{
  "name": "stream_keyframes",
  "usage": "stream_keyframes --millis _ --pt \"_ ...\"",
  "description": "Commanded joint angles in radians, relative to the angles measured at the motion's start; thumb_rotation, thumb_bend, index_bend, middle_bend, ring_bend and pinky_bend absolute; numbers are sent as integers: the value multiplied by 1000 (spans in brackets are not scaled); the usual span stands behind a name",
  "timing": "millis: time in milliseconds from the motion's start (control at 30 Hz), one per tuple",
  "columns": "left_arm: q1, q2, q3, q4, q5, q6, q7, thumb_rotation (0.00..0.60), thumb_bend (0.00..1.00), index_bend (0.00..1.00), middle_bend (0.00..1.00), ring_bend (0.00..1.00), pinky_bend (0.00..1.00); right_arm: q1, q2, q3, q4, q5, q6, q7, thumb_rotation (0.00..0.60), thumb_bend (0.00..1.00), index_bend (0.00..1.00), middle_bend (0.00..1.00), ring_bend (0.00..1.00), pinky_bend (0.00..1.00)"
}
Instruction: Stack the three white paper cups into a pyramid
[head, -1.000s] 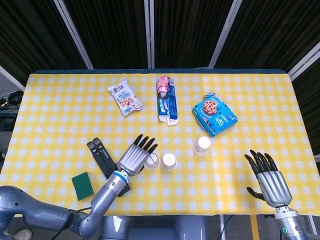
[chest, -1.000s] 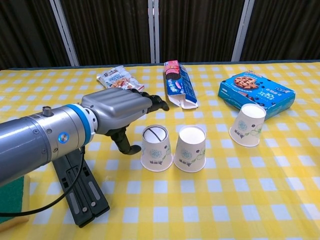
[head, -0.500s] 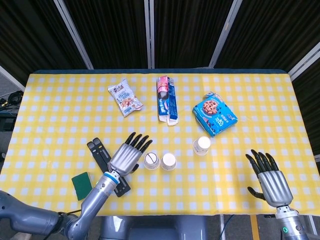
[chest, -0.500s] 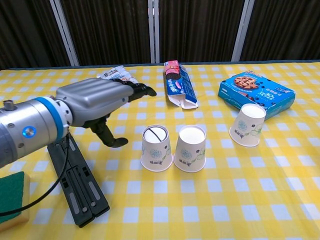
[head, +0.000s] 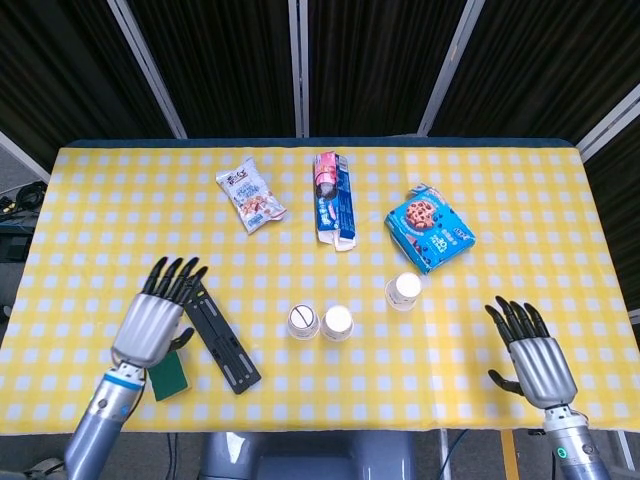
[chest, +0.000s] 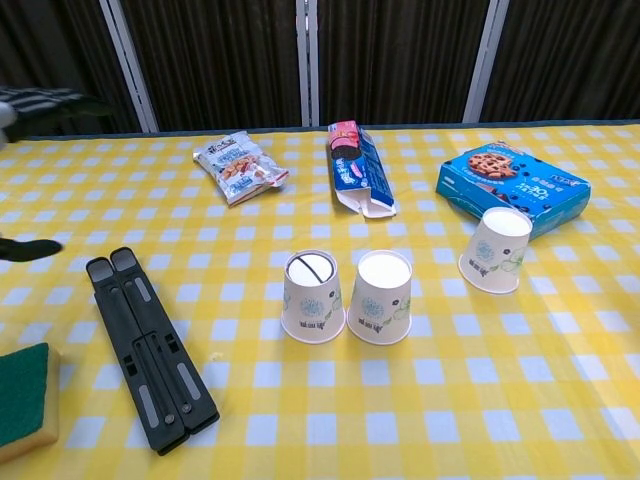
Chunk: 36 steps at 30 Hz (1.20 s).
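Three white paper cups stand upside down on the yellow checked cloth. Two of them touch side by side near the middle: the left cup and the middle cup. The third cup stands apart to their right. My left hand hovers open at the table's left front, well away from the cups; in the chest view only its fingertips show at the left edge. My right hand is open at the right front, holding nothing.
A black folded stand and a green sponge lie at the left front. Further back are a snack bag, a long biscuit box and a blue cookie box.
My left hand has drawn back from beside the left cup, moving left past the black stand to the table's left front. The cups and the right hand have stayed in place.
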Motion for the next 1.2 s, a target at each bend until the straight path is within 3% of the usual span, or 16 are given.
stream_keyframes --millis 33,200,533,667,800,1200 --pt "129 88 84 79 102 114 -138 600 216 0 0 0 0 28 -17 20 -7 18 -32 -28 600 67 97 0 0 0" --pt "207 117 108 177 157 158 -237 600 215 0 0 0 0 85 -65 56 -33 43 -93 -109 600 68 97 0 0 0" --pt "260 162 56 202 211 132 -346 600 215 0 0 0 0 241 -190 150 -82 219 -271 -340 600 111 110 0 0 0" --pt "275 171 33 200 224 105 -356 600 215 0 0 0 0 291 -253 185 -69 289 -287 -406 600 133 110 0 0 0" --pt "285 176 19 199 240 90 -361 600 215 0 0 0 0 328 -292 212 -43 345 -298 -443 600 227 132 0 0 0" --pt "314 190 -26 201 270 38 -378 600 215 0 0 0 0 389 -308 241 -3 508 -302 -520 600 340 191 0 0 0"
